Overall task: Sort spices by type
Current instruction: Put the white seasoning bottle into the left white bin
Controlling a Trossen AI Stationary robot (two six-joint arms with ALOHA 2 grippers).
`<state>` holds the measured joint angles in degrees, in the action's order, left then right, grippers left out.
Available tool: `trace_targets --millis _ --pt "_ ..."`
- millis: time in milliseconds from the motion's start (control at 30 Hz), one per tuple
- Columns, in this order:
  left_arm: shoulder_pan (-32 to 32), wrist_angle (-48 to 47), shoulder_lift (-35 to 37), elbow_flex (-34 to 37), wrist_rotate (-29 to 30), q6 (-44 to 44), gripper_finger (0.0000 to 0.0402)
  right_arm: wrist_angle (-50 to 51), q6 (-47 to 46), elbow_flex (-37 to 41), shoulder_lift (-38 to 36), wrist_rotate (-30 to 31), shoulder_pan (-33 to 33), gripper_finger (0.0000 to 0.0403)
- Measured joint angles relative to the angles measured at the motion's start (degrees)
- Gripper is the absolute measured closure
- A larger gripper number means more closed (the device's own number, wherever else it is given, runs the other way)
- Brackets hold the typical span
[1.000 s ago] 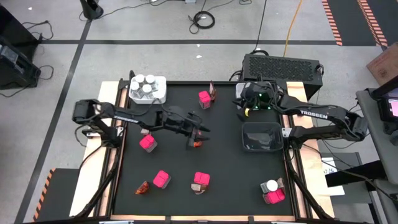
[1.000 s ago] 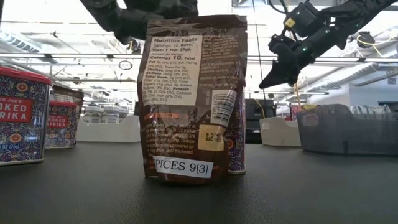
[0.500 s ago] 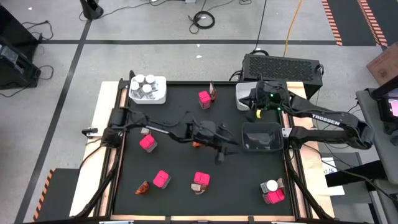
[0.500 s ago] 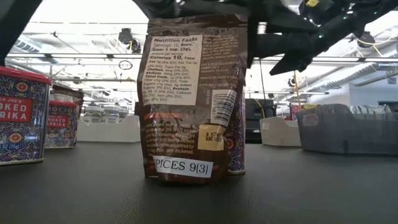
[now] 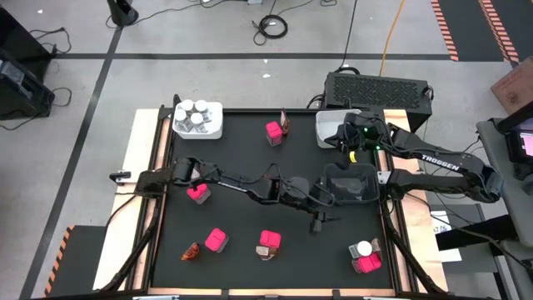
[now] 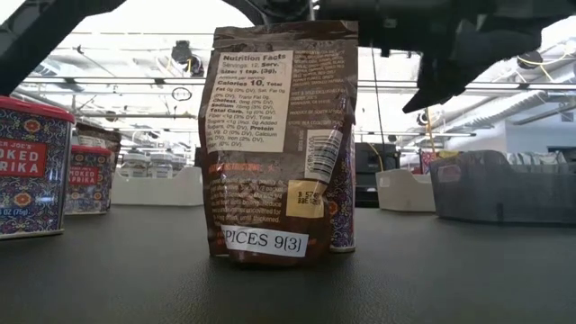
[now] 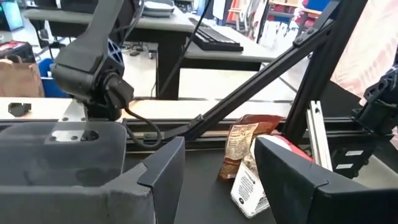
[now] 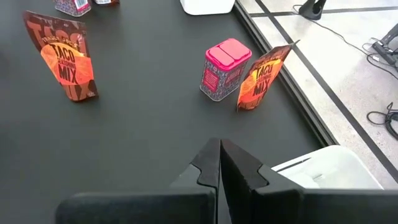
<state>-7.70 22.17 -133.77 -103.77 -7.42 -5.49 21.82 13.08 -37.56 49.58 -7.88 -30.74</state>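
My left arm reaches across the table; its gripper (image 5: 321, 218) (image 7: 217, 180) is open and empty beside the near side of the dark bin (image 5: 350, 185) (image 7: 56, 162), pointing at a sachet (image 7: 245, 146), a jar (image 7: 249, 186) and a pink box (image 7: 292, 146) near the table's right near corner. My right gripper (image 5: 346, 140) (image 8: 219, 163) is shut above the white bin (image 8: 329, 171) at the far right. A pink box (image 8: 227, 68) and a sachet (image 8: 261, 78) stand at the far edge. Another sachet (image 8: 62, 56) stands mid-table. Several jars (image 5: 196, 115) sit in the far left white bin.
Pink boxes (image 5: 198, 192) (image 5: 216, 240) (image 5: 269, 241) stand on the left and near parts of the mat, with a sachet (image 5: 191, 250) near the left near corner. In the low view a brown sachet (image 6: 279, 144) fills the foreground, with pink tins (image 6: 27, 166) to its left.
My left arm has stretched out from the table's middle toward the right edge, and its gripper now sits by the dark bin's near side. My right gripper has shifted slightly toward the right edge, over the far right white bin.
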Motion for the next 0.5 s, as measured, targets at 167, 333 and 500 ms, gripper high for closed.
trace_targets --millis 167,333,500 --pt "-0.57 0.21 -3.6 -3.44 0.04 -0.16 0.0206 0.55 -0.17 0.0 0.0 0.0 0.0 0.0394" --pt "-2.12 1.38 -7.31 -6.79 -1.4 -0.19 0.0206 1.06 -0.13 0.0 -0.02 0.02 0.0 0.0394" --pt "-3.04 1.9 -8.25 -8.19 -3.46 -0.12 0.0206 1.21 0.02 0.0 -0.09 0.02 0.0 0.0394"
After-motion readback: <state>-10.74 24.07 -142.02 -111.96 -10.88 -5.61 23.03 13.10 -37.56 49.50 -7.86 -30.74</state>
